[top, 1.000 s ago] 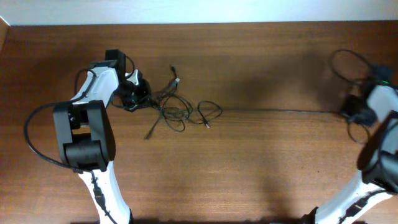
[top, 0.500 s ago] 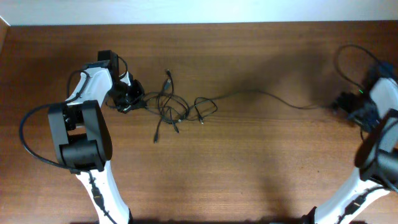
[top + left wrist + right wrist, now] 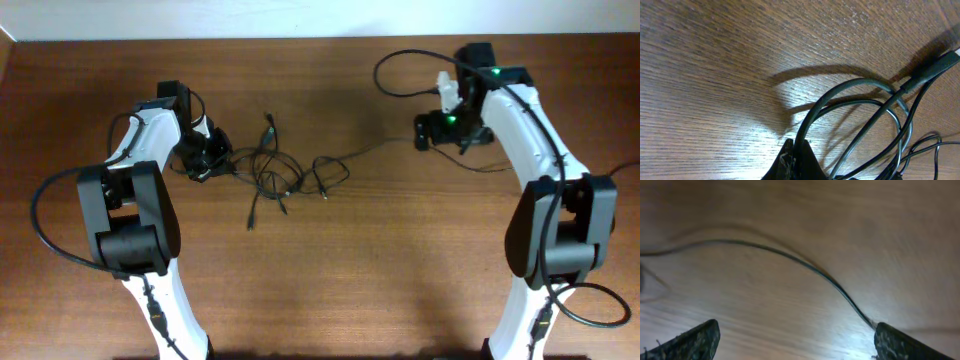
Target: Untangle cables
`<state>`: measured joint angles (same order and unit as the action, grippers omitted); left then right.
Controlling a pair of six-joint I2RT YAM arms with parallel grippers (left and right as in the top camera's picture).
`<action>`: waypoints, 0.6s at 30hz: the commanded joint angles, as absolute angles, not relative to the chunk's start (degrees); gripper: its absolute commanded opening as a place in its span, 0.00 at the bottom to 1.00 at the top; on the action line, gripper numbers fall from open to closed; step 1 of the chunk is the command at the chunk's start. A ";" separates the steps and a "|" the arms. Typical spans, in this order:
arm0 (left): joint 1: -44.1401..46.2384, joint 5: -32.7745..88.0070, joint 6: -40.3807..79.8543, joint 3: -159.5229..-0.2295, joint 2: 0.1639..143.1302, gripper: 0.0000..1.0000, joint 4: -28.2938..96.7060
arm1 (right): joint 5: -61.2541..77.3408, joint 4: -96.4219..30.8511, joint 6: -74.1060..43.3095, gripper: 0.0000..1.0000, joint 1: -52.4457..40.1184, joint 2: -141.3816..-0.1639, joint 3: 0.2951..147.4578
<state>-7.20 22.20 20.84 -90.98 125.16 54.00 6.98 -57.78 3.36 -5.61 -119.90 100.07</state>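
1. A dark brown wooden table point(image 3: 380, 260) fills my overhead view, and a pale wall point(image 3: 320, 18) runs along its far edge.
2. Nearest me, the two arm bases stand at the front edge, one on the left and one on the right.
3. Further in, a loose plug end point(image 3: 250, 222) lies on the wood, trailing out from the front of the bundle.
4. The cables point(image 3: 275, 172) form a knot of thin black loops left of centre, lying flat on the table just beside the left gripper point(image 3: 215, 158).
5. That gripper is clamped tight on the bundle's left side. On its wrist camera the closed fingertips point(image 3: 795, 160) pinch several black loops that arch over the wood, and a dark plug point(image 3: 940, 64) shows at upper right.
6. A long cord point(image 3: 370, 152) leaves the bundle's right side and runs towards the right gripper point(image 3: 424, 132).
7. The right gripper's jaws stand wide apart and hold nothing. On its wrist camera the fingers point(image 3: 695, 340) sit in the bottom corners, with the cord curving across the wood between them. It passes just beside the right-hand finger, but I cannot tell whether it touches.
8. Farthest out, the right arm's thicker cable point(image 3: 395, 62) loops towards the wall.
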 commanded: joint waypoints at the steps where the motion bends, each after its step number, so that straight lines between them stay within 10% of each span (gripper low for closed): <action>1: -6.92 21.63 21.45 -90.67 125.78 0.00 53.87 | 8.88 -52.31 6.48 0.99 -8.21 -119.77 99.31; 13: -6.90 21.65 21.45 -90.67 125.78 0.00 53.43 | 6.87 -30.74 18.44 0.95 -11.18 -123.55 83.99; 16: -6.92 21.65 21.45 -90.67 125.78 0.00 53.43 | 6.90 -31.59 18.44 0.52 -11.20 -123.55 83.55; 18: -6.92 21.65 21.45 -90.67 125.78 0.00 53.43 | 6.92 -34.33 18.41 0.04 -11.20 -123.55 83.55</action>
<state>-6.92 22.04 20.84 -90.98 125.16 53.49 7.11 -31.40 18.33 -11.03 -122.93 84.79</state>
